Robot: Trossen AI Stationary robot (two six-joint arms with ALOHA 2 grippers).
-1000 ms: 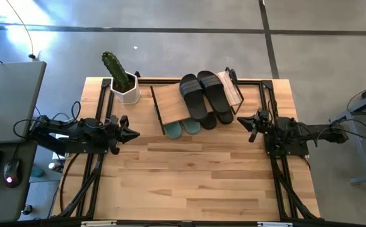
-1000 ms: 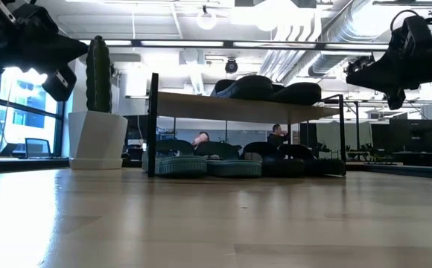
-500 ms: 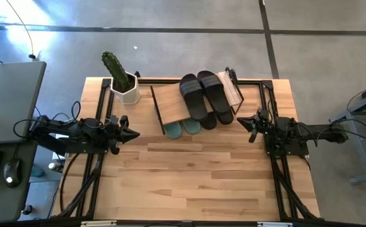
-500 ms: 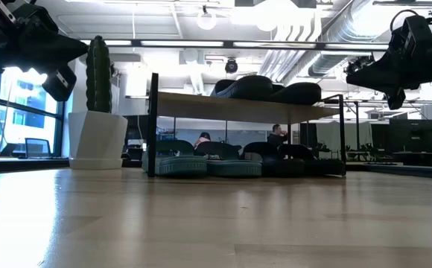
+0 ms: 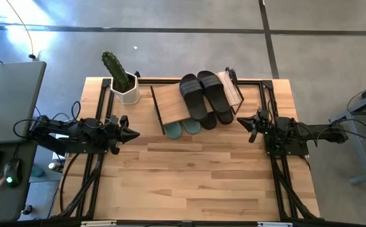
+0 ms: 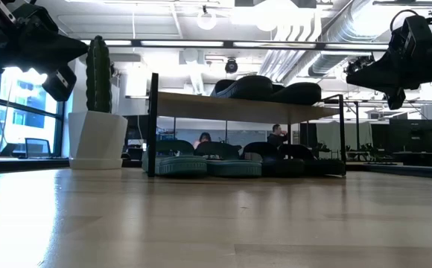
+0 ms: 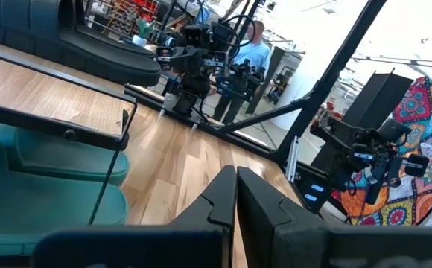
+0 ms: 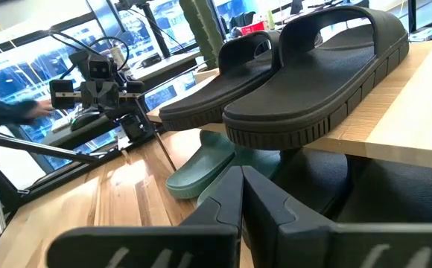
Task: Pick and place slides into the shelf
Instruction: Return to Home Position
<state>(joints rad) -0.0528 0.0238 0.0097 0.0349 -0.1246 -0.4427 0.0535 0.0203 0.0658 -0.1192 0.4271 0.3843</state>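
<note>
Wood-and-wire shelf [image 5: 170,104] noted at rear centre of desk [image 5: 195,183], just beside cactus pot [image 5: 127,91]. Carries two black slides [image 5: 203,94] side by side on top board, near ends overhanging the front edge. Shelters two green slides [image 5: 182,128] underneath at left, ends poking out in front, and more black slides [image 8: 395,193] underneath at right. Left end effector [image 5: 136,133]: clenched, fingers [image 7: 220,201] pressed together, grasping nothing. Hovers above desk's left side, pointing toward shelf, well apart from it. Right end effector [image 5: 240,120]: likewise clenched and empty, fingers [image 8: 227,201] touching. Hangs above desk's right side, near shelf's right end, clear of the slides.
</note>
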